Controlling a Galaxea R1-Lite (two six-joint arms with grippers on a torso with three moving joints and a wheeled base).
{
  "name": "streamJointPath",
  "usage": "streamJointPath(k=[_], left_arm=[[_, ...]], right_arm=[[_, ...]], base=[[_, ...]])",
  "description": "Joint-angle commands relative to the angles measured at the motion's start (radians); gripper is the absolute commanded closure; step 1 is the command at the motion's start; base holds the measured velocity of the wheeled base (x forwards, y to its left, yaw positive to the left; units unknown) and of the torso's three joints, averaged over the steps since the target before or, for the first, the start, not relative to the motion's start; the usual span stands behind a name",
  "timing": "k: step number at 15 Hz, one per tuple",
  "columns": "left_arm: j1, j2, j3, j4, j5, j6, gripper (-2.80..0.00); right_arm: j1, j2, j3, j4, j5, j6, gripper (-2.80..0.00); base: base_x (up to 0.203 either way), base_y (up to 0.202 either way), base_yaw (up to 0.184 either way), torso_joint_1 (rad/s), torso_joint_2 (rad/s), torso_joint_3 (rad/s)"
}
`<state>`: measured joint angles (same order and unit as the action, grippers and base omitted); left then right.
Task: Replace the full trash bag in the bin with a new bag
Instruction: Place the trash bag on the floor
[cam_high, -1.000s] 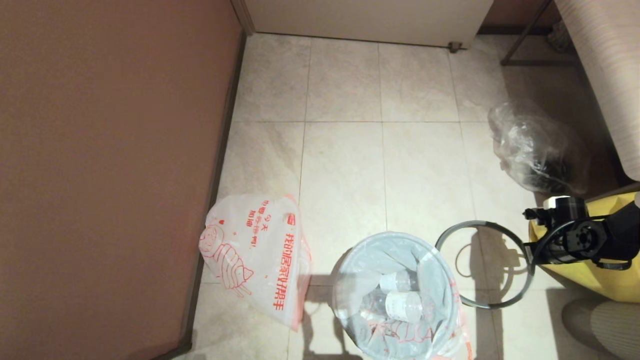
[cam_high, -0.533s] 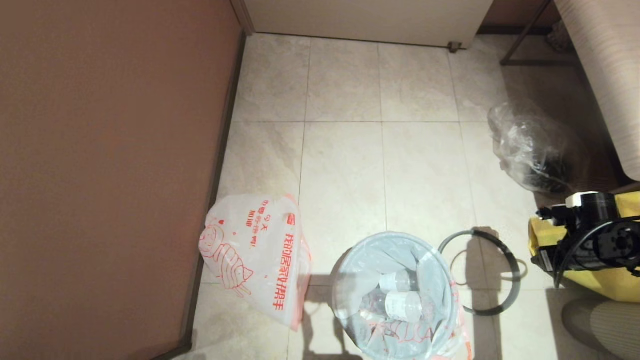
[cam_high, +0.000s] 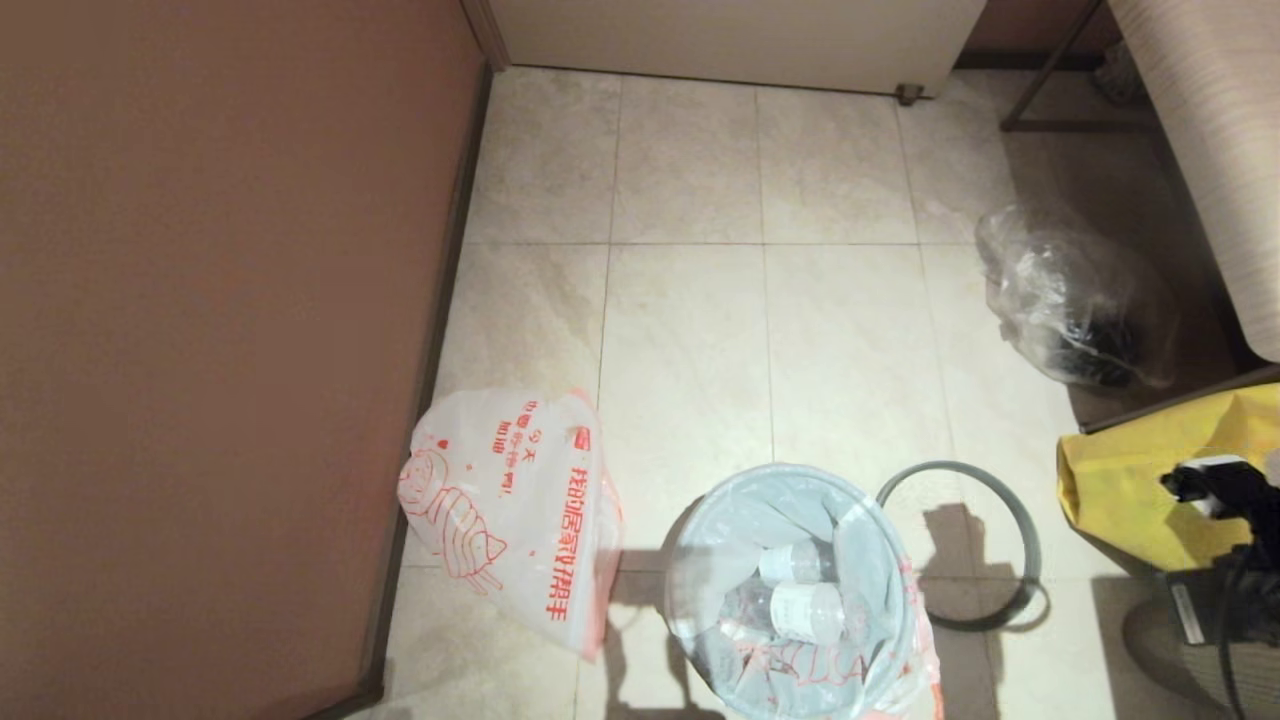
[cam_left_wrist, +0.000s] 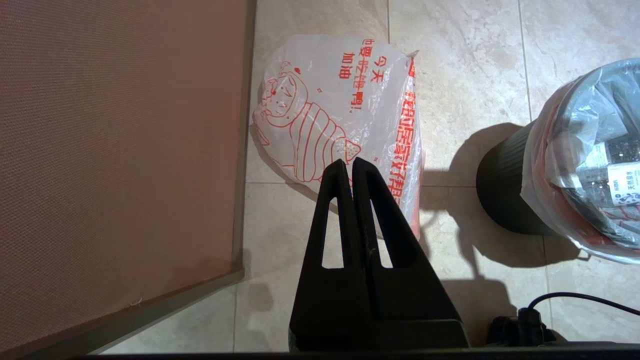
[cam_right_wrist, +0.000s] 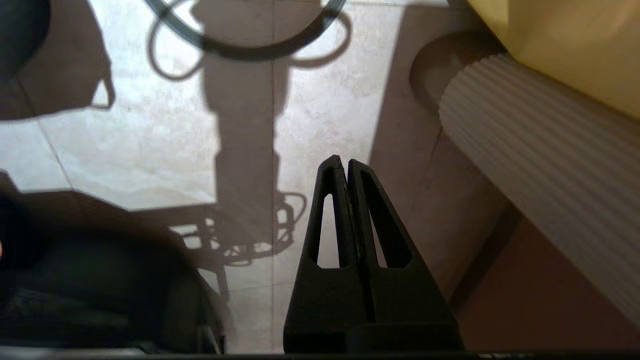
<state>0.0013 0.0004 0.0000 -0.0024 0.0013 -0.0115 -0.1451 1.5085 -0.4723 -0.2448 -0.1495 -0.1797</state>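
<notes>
Grey ring (cam_high: 962, 545) flat on glossy tile (off bin (cam_high: 790, 600)); right claw (cam_right_wrist: 345, 162) shut

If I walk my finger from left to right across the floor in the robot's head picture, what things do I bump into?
new bag → the bin holding the full trash bag → grey ring lying flat → yellow bag → right gripper

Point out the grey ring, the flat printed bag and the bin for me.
grey ring (cam_high: 1030, 540): head view, its right-hand arc on the floor.
flat printed bag (cam_high: 510, 500): head view, middle of its printed face.
bin (cam_left_wrist: 502, 192): left wrist view, its dark outer wall.
</notes>
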Motion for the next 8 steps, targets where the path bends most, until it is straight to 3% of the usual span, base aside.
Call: streamJointPath(k=[1,4,8], left_arm=[[0.0,0.001,0.0,-0.001,0.0,-0.001,0.0],[0.0,0.0,0.0,-0.001,0.0,-0.001,0.0],[0.0,0.0,0.0,-0.001,0.0,-0.001,0.0]], right_arm=[[0.002,-0.164,0.08,-0.001,-0.002,0.003,0.0],[-0.002,-0.354,0.146,0.057,-0.01,0.036,0.0],[-0.003,-0.686,0.138,0.409,-0.019,0.048,0.0]], base=[[0.0,0.0,0.0,0.0,0.0,0.0],[0.0,0.0,0.0,0.0,0.0,0.0],[0.0,0.0,0.0,0.0,0.0,0.0]])
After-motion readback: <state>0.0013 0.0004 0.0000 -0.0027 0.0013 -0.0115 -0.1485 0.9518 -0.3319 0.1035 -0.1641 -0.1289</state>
